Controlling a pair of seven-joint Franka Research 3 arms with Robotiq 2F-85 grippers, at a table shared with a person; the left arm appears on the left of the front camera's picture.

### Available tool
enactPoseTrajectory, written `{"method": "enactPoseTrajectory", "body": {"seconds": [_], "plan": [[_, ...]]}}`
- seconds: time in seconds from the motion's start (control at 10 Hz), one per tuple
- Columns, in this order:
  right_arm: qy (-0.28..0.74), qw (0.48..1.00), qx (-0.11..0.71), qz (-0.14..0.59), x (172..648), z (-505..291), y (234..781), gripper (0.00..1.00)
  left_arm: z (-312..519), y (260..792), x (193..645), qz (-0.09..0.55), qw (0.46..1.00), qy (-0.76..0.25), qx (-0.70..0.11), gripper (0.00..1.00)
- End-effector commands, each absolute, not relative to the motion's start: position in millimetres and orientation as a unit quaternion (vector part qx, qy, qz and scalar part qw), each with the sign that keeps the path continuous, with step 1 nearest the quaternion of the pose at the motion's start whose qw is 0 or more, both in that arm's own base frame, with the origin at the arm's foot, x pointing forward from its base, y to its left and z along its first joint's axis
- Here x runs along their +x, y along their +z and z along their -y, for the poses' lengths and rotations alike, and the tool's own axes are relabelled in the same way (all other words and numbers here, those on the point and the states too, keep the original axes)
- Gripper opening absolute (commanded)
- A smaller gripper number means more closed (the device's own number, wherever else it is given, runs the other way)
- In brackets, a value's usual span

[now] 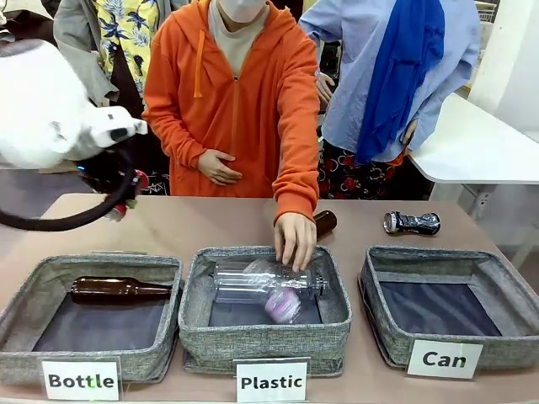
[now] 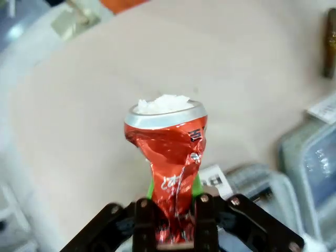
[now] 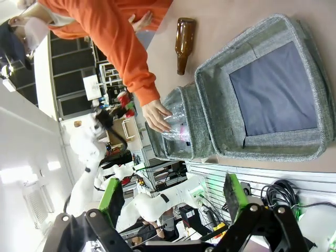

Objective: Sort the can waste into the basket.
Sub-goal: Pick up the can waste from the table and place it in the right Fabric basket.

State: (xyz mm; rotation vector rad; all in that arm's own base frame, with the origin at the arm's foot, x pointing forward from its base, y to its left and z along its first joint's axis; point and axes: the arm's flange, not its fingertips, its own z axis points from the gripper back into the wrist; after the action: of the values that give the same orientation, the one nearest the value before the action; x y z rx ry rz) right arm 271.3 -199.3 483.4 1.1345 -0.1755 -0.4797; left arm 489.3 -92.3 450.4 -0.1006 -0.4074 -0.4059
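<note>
My left gripper [image 2: 173, 210] is shut on the waist of a crushed red can [image 2: 170, 152] with a silver top, held tilted above the tan table. In the front view the left gripper [image 1: 126, 192] hangs high over the table's far left, with a bit of red beside it. A crushed black-and-silver can [image 1: 412, 223] lies on the table behind the grey basket labelled "Can" [image 1: 396, 269], which holds nothing. My right gripper [image 3: 173, 202] is open outside the front view, with nothing between its fingers.
The person's hand [image 1: 295, 240] rests on a clear plastic bottle [image 1: 261, 286] in the "Plastic" bin [image 1: 194, 324]. One brown bottle [image 1: 118, 290] lies in the "Bottle" bin [image 1: 17, 320]. Another brown bottle [image 1: 325, 222] lies on the table behind the hand.
</note>
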Motion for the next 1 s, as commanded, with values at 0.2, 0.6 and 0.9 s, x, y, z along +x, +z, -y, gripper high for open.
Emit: {"method": "enactPoseTrajectory", "body": {"seconds": [0.2, 0.6, 0.9], "plan": [[-0.215, 0.813, 0.534, 0.089, 269.8, 200.5, 483.8, 1.00, 47.1, 488.6, 358.7, 0.233, 0.847, -0.461, -0.125, 0.00], [-0.215, 0.813, 0.534, 0.089, 269.8, 200.5, 483.8, 1.00, 77.3, 481.6, 332.0, 0.185, 0.768, -0.594, -0.154, 0.00], [-0.215, 0.813, 0.534, 0.089, 269.8, 200.5, 483.8, 1.00, 69.9, 490.6, 326.6, 0.193, 0.777, -0.581, -0.148, 0.00]]}}
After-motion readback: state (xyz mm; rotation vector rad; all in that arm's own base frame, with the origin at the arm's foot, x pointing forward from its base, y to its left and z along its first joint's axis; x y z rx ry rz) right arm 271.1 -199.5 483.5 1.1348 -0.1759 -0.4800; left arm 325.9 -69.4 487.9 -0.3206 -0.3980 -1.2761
